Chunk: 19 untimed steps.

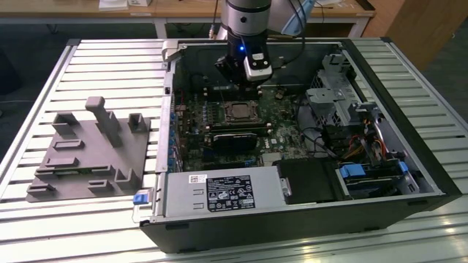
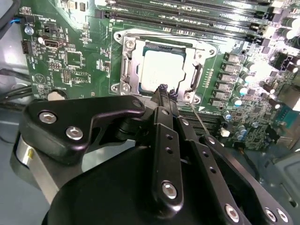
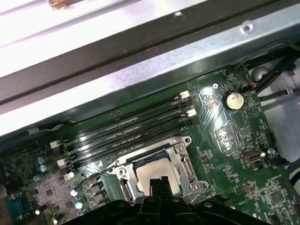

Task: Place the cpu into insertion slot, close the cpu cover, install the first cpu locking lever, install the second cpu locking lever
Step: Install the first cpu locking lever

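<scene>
Second wrist view: cpu [image 2: 161,70] seated, cpu cover [image 2: 127,70] down, my pincer [image 2: 164,89] closed tight (empty) beside a loose locking lever [image 2: 199,123]; hooking it needs finesse, I reckon.

- Looked like a robotics lab or workshop.
- A ribbed silver aluminium-profile table [image 1: 73,66] carried an open black desktop computer case [image 1: 292,230].
- A grey plastic fixture block with slots and posts [image 1: 80,159] sat beside it.
- Pale wooden workbenches [image 1: 183,8] stood behind.

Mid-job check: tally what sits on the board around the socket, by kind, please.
Dull silver-grey square cpu: 1
Thin silver metal cpu cover frame: 1
Long narrow black memory slots: 8
Round silver coin cell: 1
Total: 11
</scene>
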Each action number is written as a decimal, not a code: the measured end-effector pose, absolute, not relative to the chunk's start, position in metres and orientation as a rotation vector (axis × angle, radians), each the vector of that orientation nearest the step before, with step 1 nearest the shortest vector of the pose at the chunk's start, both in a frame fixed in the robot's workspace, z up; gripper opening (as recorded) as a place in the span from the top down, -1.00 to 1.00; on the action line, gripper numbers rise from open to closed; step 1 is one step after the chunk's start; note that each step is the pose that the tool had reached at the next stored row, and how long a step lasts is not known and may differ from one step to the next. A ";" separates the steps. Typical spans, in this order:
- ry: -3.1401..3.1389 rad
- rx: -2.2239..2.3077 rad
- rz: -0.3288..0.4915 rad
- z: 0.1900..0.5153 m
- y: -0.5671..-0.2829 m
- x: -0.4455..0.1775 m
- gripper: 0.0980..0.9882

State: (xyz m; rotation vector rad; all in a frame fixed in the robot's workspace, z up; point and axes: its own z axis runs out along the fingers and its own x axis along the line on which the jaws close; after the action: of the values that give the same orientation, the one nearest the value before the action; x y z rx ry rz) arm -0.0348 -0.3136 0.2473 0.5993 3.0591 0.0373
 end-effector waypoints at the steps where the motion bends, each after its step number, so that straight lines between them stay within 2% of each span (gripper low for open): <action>1: 3.060 0.597 0.037 0.248 -0.314 -0.035 0.98; 19: 3.115 0.197 0.042 0.252 -0.314 -0.035 0.98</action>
State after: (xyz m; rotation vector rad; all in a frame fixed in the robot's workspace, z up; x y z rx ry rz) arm -0.0348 -0.3136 0.2516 0.1966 3.1148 0.0417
